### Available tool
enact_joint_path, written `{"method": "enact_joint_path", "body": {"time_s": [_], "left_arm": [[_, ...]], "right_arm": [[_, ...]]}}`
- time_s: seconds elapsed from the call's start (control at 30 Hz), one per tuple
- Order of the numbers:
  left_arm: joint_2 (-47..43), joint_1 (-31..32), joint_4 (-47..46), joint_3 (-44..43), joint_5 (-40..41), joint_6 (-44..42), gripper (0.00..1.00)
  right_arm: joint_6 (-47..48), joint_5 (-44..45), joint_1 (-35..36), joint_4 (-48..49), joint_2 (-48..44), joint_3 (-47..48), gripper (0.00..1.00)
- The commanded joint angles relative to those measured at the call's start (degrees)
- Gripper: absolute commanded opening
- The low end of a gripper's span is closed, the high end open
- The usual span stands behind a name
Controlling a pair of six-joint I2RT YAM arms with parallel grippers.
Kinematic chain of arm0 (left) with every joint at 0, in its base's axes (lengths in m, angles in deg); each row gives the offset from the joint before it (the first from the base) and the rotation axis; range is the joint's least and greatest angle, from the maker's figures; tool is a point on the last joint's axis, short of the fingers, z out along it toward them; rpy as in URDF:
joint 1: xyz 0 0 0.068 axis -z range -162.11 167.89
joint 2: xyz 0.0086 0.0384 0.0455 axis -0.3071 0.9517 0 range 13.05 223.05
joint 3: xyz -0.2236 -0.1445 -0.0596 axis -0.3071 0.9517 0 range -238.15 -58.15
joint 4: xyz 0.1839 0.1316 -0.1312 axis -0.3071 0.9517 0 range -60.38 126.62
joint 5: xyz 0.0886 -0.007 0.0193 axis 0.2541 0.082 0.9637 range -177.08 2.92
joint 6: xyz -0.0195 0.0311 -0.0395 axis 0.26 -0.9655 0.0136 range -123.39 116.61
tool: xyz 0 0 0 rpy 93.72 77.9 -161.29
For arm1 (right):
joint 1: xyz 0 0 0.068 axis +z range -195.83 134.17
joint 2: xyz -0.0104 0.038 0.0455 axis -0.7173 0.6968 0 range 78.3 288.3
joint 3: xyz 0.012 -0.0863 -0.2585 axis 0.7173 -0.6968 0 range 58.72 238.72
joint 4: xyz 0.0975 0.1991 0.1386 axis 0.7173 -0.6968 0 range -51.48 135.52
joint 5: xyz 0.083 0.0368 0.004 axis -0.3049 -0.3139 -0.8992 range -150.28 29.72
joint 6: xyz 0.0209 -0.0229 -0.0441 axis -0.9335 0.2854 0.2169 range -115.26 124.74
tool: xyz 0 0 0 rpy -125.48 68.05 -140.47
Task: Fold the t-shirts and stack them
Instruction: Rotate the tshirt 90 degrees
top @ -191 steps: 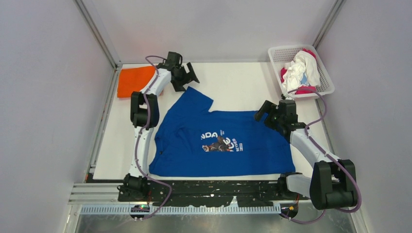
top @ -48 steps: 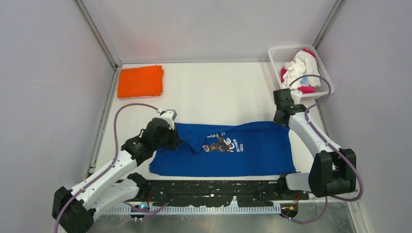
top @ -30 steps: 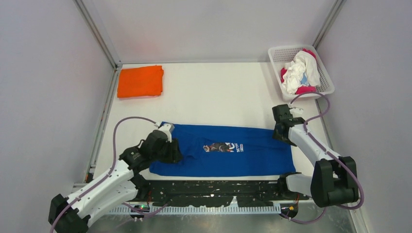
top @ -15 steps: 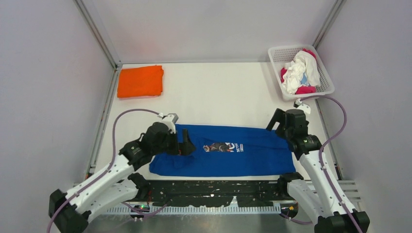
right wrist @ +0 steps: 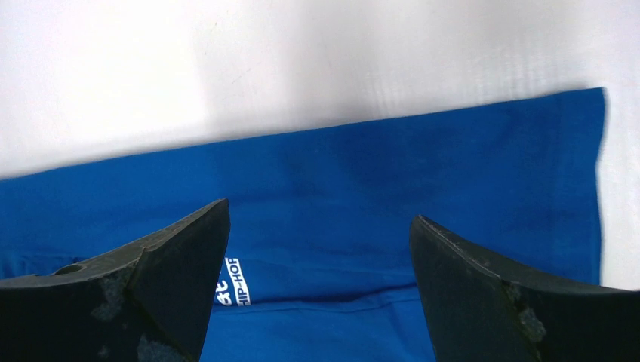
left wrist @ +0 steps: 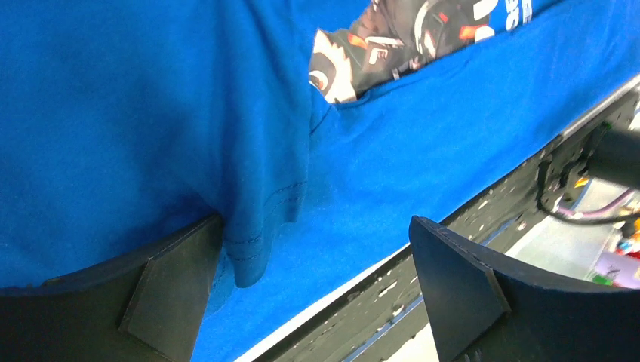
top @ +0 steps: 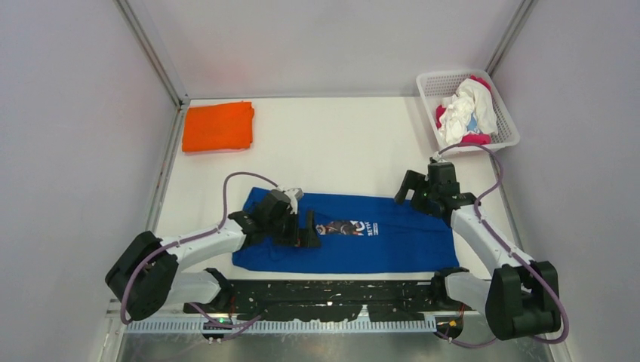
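Note:
The royal blue t-shirt (top: 377, 234) lies folded into a long band along the near edge of the table, its print (top: 343, 227) half showing. My left gripper (top: 301, 229) is open low over the shirt's left part, just left of the print. In the left wrist view (left wrist: 317, 294) a blue hem flap (left wrist: 256, 241) rests against the left finger (left wrist: 173, 290). My right gripper (top: 413, 194) is open over the shirt's far right edge, and the right wrist view (right wrist: 321, 286) shows it empty above the blue cloth (right wrist: 392, 181). A folded orange t-shirt (top: 218, 127) lies at the far left.
A white lattice basket (top: 432, 84) at the far right corner holds crumpled white (top: 468, 109) and magenta (top: 475, 139) shirts. The white table (top: 340, 143) runs between the orange shirt and the basket. A black perforated rail (top: 340, 290) runs along the near edge.
Both grippers drew the shirt's far half toward the near edge and let go. Since half a second ago the left gripper has slid right toward the print and the right gripper has shifted left.

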Motion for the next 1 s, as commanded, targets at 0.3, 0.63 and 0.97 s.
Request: {"method": "enact_joint_path", "body": {"time_s": [0.3,0.63,0.97], "left_arm": [[24.05,-19.59,6.26,-20.99,7.99,5.35,1.0],[52.67,-20.24,16.99,-65.22,0.57,17.55,1.0],[69.01,-16.96,8.61,-86.22,-5.08,31.14,1.0]], "right_arm": [[2.29,-8.9,0.22,7.4,8.26,-2.35,0.95],[0.46,-14.37,8.71,5.36,5.31,-7.15,0.95],[-5.91,-19.26,22.69,7.8,4.62,-10.53,0.95]]}}
